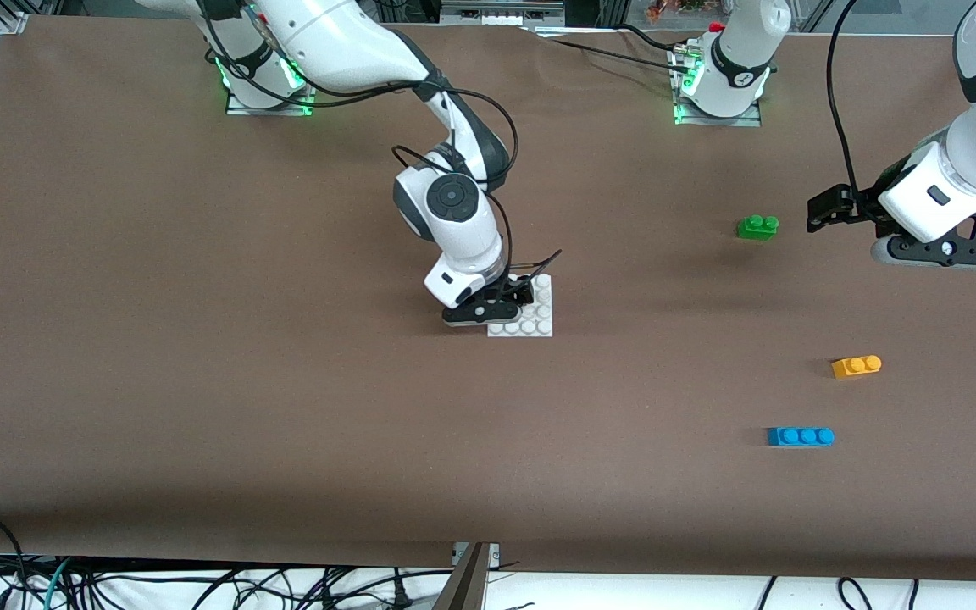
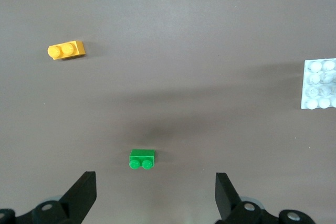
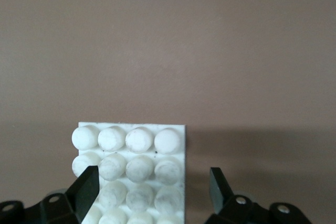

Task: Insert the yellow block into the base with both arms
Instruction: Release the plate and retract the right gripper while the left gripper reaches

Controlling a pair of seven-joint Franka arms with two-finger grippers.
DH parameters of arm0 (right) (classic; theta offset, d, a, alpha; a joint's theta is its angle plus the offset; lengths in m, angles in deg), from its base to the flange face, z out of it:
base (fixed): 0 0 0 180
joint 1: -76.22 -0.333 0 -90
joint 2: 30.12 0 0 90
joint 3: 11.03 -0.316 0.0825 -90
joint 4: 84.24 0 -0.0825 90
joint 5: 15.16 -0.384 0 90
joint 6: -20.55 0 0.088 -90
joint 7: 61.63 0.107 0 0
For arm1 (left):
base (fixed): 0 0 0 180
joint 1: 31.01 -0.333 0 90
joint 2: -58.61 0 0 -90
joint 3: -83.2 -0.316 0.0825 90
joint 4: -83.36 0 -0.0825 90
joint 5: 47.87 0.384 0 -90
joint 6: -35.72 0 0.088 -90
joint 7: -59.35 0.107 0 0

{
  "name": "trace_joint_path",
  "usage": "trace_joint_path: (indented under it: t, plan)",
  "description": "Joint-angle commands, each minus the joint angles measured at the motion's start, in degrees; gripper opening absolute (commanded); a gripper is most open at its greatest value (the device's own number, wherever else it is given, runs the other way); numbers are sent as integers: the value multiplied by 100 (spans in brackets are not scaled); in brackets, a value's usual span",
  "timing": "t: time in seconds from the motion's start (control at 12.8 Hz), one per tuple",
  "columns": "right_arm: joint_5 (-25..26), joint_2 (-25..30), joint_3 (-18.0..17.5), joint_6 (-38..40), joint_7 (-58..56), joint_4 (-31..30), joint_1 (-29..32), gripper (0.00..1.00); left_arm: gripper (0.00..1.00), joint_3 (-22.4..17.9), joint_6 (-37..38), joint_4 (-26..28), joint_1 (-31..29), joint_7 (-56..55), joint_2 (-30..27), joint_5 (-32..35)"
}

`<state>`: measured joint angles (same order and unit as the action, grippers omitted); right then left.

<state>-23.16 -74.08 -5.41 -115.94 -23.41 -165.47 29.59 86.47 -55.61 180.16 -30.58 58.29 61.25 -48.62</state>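
1. The right gripper (image 1: 512, 298) sat low over the base (image 1: 539, 322), fingers spread, gripping nothing
2. The left gripper (image 2: 156, 192) hung released above the green brick (image 1: 757, 226); it risked grabbing that instead of the yellow block (image 1: 856, 366), lying nearer the camera

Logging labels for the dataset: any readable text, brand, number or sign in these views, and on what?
None readable.
Yellow block, base, green brick, blue brick: no print.
Small dark mark on the left arm's base column: too small to read.
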Motion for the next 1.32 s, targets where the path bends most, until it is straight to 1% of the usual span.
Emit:
trace_joint_path:
  t: [0.0, 0.08, 0.16, 0.31, 0.39, 0.47, 0.55, 0.62, 0.7, 0.78, 0.86, 1.01, 1.09, 1.17, 1.25]
  plan:
    - [-44, 974, -70, 1059, -357, -287, 556, 99, 100, 33, 133, -152, -95, 62, 53, -136]
    - [-44, 1404, -78, 1455, -655, -488, 907, 99, 100, 33, 133, -152, -148, 71, 87, -136]
    - [-35, 1913, -70, 1720, -1014, -829, 1293, 99, 100, 24, 98, -161, -183, 88, 131, -136]
    - [-26, 3003, -78, 1976, -1954, -1672, 1962, 99, 100, 24, -60, -231, -340, 88, 376, -118]
    - [-44, 3451, -79, 2229, -2306, -2016, 2339, 99, 100, 24, -87, -449, -516, 88, 508, -40]
    - [-44, 3743, -79, 2641, -2458, -2132, 2630, 99, 100, 24, -87, -573, -683, 97, 710, -30]
    - [-44, 3929, -79, 3002, -2607, -2125, 2833, 99, 100, 24, -96, -627, -937, 115, 825, -57]
    - [26, 4105, -79, 3188, -2800, -2116, 2974, 99, 100, 33, -122, -723, -1122, 211, 1026, -92]
    - [61, 4237, -70, 3260, -2967, -2125, 3080, 99, 100, 24, -296, -828, -1185, 290, 1194, -57]
    - [105, 4351, -61, 3400, -3169, -2125, 3264, 99, 100, 24, -637, -847, -1359, 430, 1387, -48]
    - [262, 4466, -61, 3497, -3415, -2125, 3353, 99, 100, 24, -1006, -838, -1613, 605, 1597, -57]
    - [797, 4624, -26, 3681, -3575, -2099, 3397, 99, 100, 24, -1561, -847, -1782, 651, 2142, -57]
    - [887, 4695, 9, 3804, -3628, -2090, 3397, 99, 100, 24, -1912, -847, -1757, 668, 2318, -31]
    - [905, 4678, 166, 3944, -3733, -1977, 3406, 99, 100, 24, -2437, -847, -1748, 703, 2546, 39]
    - [897, 4599, 246, 4042, -3786, -1871, 3398, 99, 100, 33, -2860, -838, -1765, 878, 2784, 205]
